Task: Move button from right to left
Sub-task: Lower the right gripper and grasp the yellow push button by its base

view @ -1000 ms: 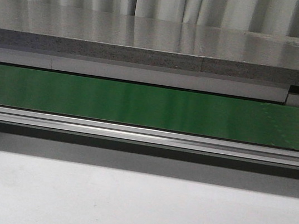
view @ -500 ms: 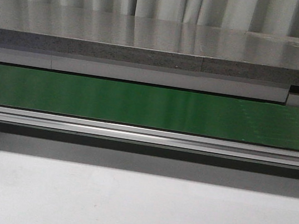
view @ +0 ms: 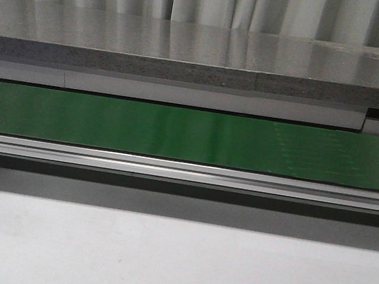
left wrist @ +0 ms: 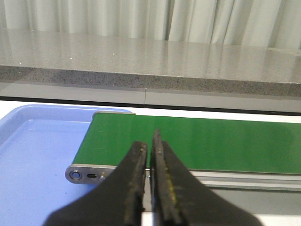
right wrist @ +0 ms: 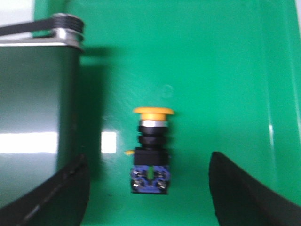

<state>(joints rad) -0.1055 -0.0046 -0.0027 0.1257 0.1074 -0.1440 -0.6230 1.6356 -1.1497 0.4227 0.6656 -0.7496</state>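
Observation:
The button (right wrist: pixel 150 150) lies on its side on the floor of a green tray (right wrist: pixel 211 56) in the right wrist view, orange-yellow cap away from the fingers, blue terminal end toward them. My right gripper (right wrist: pixel 148 188) is open above it, one black finger (right wrist: pixel 70 188) on each side, not touching. My left gripper (left wrist: pixel 149 155) is shut and empty, its tips over the end of the green conveyor belt (left wrist: pixel 197 141). Neither gripper nor the button shows in the front view.
A blue tray (left wrist: pixel 37 150) sits beside the belt's end roller in the left wrist view. The belt's other end (right wrist: pixel 33 103) borders the green tray. In the front view the belt (view: pixel 190 135) runs across, with a grey stone counter (view: pixel 203 51) behind.
In the front view a faint lighter patch on the belt has shifted leftward from the right end. No arm or object has come into view.

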